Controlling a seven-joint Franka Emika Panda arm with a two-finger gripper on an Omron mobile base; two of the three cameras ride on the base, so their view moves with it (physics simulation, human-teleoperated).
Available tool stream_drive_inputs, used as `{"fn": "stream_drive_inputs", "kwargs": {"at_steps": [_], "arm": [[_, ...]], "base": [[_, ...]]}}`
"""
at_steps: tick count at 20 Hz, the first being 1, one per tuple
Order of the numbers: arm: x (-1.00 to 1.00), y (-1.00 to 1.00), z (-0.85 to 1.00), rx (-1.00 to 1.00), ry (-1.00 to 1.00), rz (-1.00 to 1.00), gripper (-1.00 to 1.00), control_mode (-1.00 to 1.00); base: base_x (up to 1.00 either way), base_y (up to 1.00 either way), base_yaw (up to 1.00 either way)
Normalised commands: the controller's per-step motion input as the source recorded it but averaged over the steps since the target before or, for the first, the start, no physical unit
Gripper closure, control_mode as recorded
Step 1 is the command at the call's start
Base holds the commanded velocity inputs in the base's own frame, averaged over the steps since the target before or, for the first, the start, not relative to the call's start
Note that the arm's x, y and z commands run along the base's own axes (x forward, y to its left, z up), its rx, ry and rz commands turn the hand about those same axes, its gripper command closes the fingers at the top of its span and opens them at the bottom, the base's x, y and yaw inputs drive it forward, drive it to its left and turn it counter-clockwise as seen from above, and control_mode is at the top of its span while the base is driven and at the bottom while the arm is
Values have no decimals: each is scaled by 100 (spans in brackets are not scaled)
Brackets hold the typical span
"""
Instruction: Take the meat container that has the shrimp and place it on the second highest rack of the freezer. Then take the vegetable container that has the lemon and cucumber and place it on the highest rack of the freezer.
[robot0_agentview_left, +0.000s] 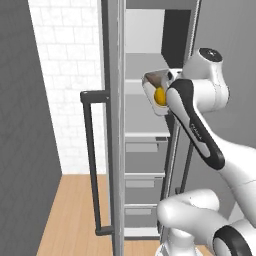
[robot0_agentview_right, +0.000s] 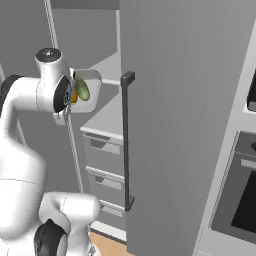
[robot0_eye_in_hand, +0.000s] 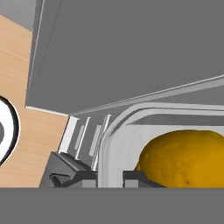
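My gripper (robot0_eye_in_hand: 103, 177) is shut on the rim of the pale vegetable container (robot0_agentview_left: 156, 90), which hangs steeply tilted in front of the open freezer (robot0_agentview_left: 142, 150). The lemon (robot0_eye_in_hand: 183, 159) lies against the container wall, and the dark green cucumber (robot0_agentview_right: 82, 89) shows beside it in the right base view. The container is level with the front edge of the highest rack (robot0_agentview_left: 137, 67). The second shelf (robot0_agentview_left: 142, 115) lies just below it. The meat container with the shrimp is out of view.
The freezer's open left door with its dark bar handle (robot0_agentview_left: 90, 160) stands close to the arm's left. The right door and its handle (robot0_agentview_right: 127, 140) flank the other side. Grey drawers (robot0_agentview_left: 142, 170) sit under the shelves. A black oven (robot0_agentview_right: 245, 200) is at far right.
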Motion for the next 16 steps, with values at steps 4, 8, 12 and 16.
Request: {"fn": "stream_drive_inputs", "kwargs": {"at_steps": [4, 8, 12, 16], "arm": [[78, 0, 4, 0, -2, 0, 100, -100], [75, 0, 15, 0, 0, 0, 100, -100], [66, 0, 24, 0, 0, 0, 100, -100], [67, 0, 23, 0, 0, 0, 100, -100]], "base": [[0, 0, 0], [0, 0, 0], [0, 0, 0], [0, 0, 0]]}}
